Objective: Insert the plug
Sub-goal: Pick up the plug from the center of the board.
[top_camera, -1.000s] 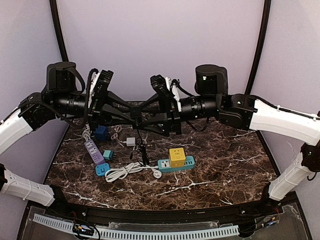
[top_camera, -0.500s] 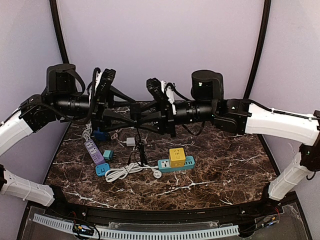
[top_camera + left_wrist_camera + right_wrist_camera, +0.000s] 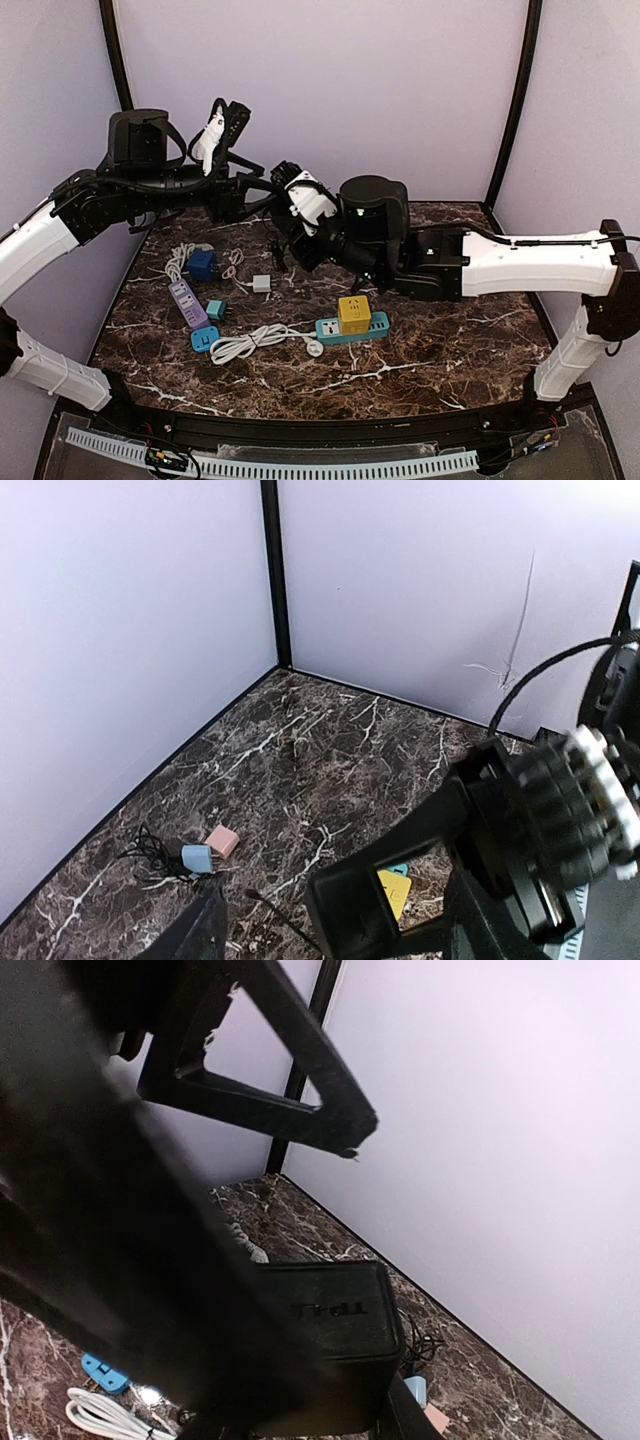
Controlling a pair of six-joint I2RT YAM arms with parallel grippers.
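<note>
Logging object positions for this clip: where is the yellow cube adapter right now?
In the top view the yellow cube adapter sits on the teal power strip near the table's middle, right of the coiled white cable.

place: lab test cell | cues: plain lilac walls (image 3: 320,80), black frame posts (image 3: 268,570), marble-pattern tabletop (image 3: 450,340)

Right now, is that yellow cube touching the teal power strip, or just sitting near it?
Touching. The top external view shows the yellow cube sitting directly on top of the teal power strip, with no gap between them.
</note>
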